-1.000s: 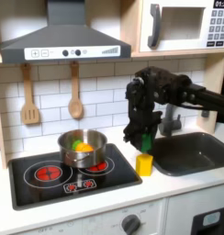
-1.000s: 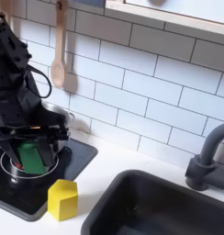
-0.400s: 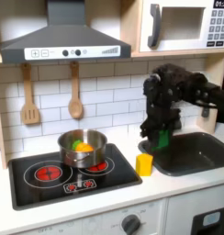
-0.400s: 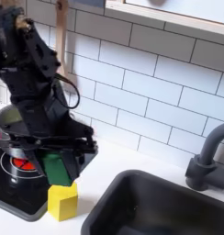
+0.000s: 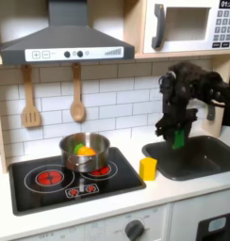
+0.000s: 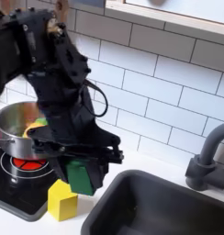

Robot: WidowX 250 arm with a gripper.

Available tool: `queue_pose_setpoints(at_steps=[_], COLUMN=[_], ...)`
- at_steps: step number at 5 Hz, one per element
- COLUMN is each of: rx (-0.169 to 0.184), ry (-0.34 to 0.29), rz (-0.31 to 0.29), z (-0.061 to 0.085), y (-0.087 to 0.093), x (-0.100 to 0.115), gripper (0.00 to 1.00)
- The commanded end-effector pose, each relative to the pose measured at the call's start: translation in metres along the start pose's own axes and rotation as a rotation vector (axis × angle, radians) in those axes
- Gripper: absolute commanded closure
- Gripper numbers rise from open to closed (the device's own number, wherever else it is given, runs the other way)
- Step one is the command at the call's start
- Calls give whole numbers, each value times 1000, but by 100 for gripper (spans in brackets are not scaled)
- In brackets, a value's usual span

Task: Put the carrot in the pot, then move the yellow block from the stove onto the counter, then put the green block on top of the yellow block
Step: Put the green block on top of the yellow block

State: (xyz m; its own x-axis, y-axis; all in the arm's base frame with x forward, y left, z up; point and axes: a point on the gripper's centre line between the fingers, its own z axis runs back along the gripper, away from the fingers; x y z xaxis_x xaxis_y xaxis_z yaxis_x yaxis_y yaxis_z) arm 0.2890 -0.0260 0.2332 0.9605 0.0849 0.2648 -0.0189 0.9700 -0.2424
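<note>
Green block is clamped in my hand, off to the sink side of yellow block on counter; misaligned drop = topple, imo.

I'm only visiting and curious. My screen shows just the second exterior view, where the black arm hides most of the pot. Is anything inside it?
Observer: Yes. In the first exterior view the pot holds the carrot, orange with a bit of green showing.
Operator: What's above the stove? My picture cuts off there.
Observer: A grey range hood hangs over the stove, with a wooden spatula and a wooden spoon on the tiled wall beneath it.
Operator: And higher up, over the sink?
Observer: A toy microwave sits on a shelf above the sink.
</note>
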Motion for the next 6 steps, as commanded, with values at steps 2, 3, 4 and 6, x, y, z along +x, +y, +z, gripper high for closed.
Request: queue_pose_setpoints(at_steps=[2, 3, 4, 6], rx=[-17, -9, 2, 36], ry=[56, 62, 50, 24], rz=[-72, -65, -36, 35], z=[-15, -18, -16, -12], y=[-25, -20, -2, 35], x=[2, 2, 1, 10], gripper=[100, 100, 100, 100])
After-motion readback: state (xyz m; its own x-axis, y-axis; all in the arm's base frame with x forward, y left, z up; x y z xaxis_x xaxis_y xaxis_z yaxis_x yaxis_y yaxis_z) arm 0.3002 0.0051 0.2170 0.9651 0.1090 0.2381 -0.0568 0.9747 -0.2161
